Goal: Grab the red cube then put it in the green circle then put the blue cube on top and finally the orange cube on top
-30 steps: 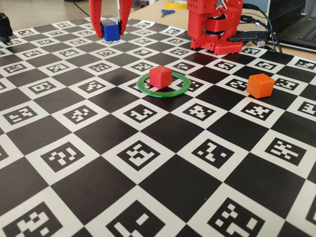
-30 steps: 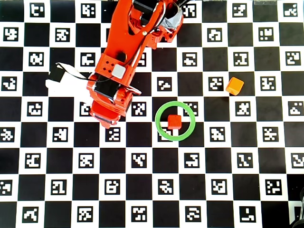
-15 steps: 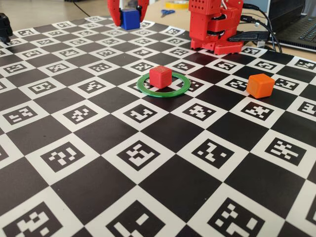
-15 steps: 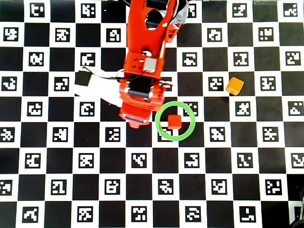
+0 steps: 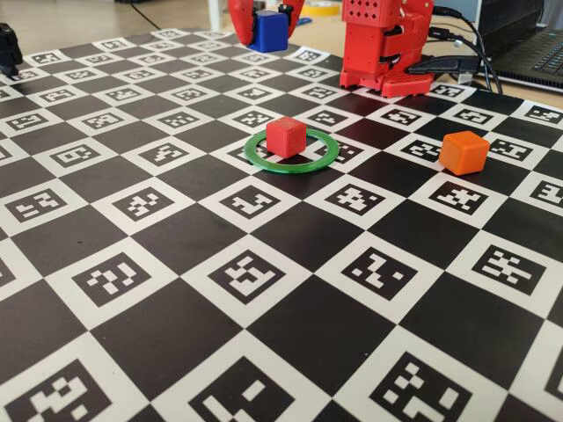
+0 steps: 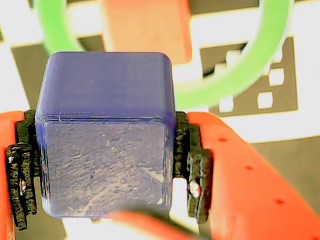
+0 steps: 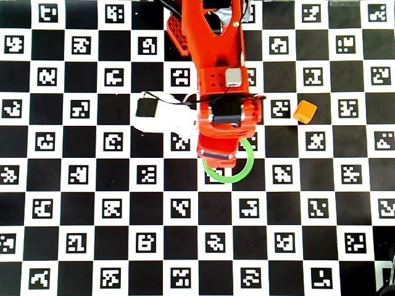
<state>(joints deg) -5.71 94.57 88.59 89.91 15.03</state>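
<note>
On a checkered worktop (image 5: 176, 334), near to far from the fixed view: the green circle (image 5: 264, 160) lies flat mid-board with the red cube (image 5: 286, 136) already inside it, ready as the base of a stack. The orange cube (image 5: 464, 151) sits apart, right of the circle, waiting its turn. Beyond the circle, raised off the worktop, the jaws (image 5: 266, 28) are closed on the blue cube (image 6: 105, 135), pads pressing two opposite sides. In the wrist view the circle and red cube show beneath it, so the carry appears aimed at stacking blue on red.
</note>
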